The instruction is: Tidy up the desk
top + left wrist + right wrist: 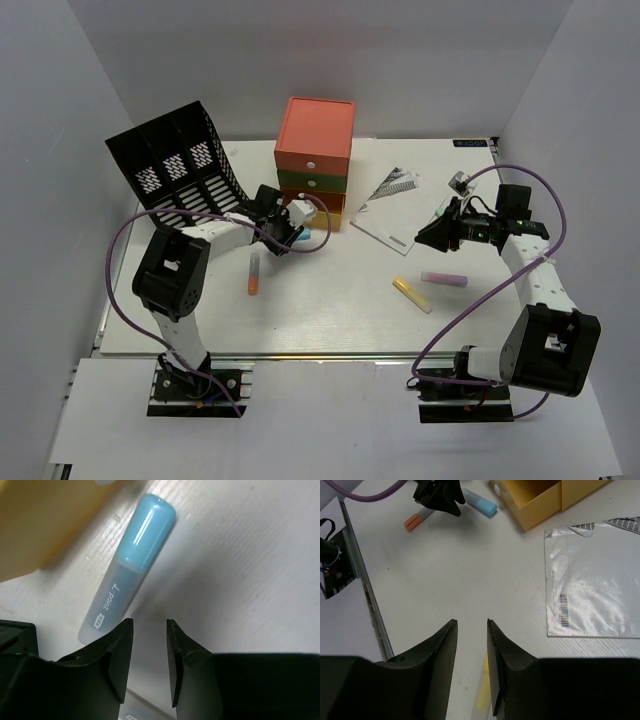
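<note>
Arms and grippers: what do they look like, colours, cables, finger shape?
Both arms, left arm and right arm, have blocky black joint housings and white links. A purple cable loops along each. The left gripper and right gripper have matte black, wedge-shaped fingers tapering to tips.

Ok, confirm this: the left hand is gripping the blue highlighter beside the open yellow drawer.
Not gripping. In the left wrist view the left hand is open and empty; the blue highlighter lies on the desk beside the open yellow drawer.
</note>
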{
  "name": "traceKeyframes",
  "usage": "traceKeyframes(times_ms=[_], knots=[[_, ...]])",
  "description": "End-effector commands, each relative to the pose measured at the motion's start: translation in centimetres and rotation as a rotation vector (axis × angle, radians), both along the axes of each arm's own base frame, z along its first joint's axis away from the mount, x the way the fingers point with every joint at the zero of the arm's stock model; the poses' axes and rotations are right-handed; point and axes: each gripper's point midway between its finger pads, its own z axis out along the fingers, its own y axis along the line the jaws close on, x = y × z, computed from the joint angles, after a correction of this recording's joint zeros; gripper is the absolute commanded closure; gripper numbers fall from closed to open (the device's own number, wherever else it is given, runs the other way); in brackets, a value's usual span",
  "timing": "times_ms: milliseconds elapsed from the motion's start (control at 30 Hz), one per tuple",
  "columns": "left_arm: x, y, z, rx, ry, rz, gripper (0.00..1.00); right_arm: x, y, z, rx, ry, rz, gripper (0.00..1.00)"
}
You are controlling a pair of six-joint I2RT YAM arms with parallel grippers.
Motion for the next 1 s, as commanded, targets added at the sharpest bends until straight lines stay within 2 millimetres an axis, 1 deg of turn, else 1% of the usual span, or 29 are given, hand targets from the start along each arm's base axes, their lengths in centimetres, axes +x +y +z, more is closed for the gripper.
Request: traceKeyframes(times_ms=[0,33,100,133,233,433,600,700,800,833,867,900,933,967], knots=[[1.3,0.2,2.0,0.017,-0.120,-0.040,0.56,0.1,-0.1,0.5,-0.002,-0.027,0.006,0.64],[1.8,0.3,1.9,0.026,-0.138,-0.026,0.52,0.1,-0.1,0.4,-0.001,-0.021,0.007,0.64],[2.0,0.3,1.9,0.021,-0.149,-0.025,0.51,0.1,-0.1,0.4,-0.004,-0.022,0.006,0.64],[2.2,0.2,1.9,0.015,-0.168,-0.021,0.40,0.1,-0.2,0.4,-0.004,-0.023,0.004,0.64],[2.7,-0.1,2.9,-0.005,-0.205,-0.016,0.39,0.1,-0.1,0.4,-0.006,-0.026,0.007,0.64],[3.0,-0.3,5.0,-0.036,-0.264,-0.017,0.39,0.2,-0.1,0.2,-0.006,-0.018,0.006,0.64],[2.4,-0.5,5.2,-0.063,-0.257,-0.017,0.40,0.2,-0.1,0.0,-0.007,-0.013,0.005,0.64],[2.2,-0.9,5.4,-0.103,-0.226,0.025,0.40,0.2,-0.1,0.1,-0.008,-0.018,0.004,0.64],[2.2,-1.2,5.9,-0.162,-0.171,0.133,0.39,0.3,-0.1,0.1,-0.008,-0.016,0.004,0.64],[2.0,-1.4,5.9,-0.203,-0.127,0.214,0.38,0.3,-0.2,0.1,-0.009,-0.016,0.003,0.64],[1.9,-1.3,6.2,-0.218,-0.107,0.270,0.29,0.3,-0.2,0.1,-0.009,-0.014,0.002,0.64],[1.8,-1.3,6.3,-0.241,-0.082,0.325,0.28,0.3,-0.2,0.1,-0.010,-0.016,0.000,0.64],[1.6,-1.4,6.5,-0.294,-0.040,0.425,0.25,0.3,-0.2,0.1,-0.010,-0.014,0.002,0.64],[1.4,-1.0,7.1,-0.317,-0.034,0.500,0.21,0.3,-0.1,0.1,-0.008,-0.018,0.004,0.64]])
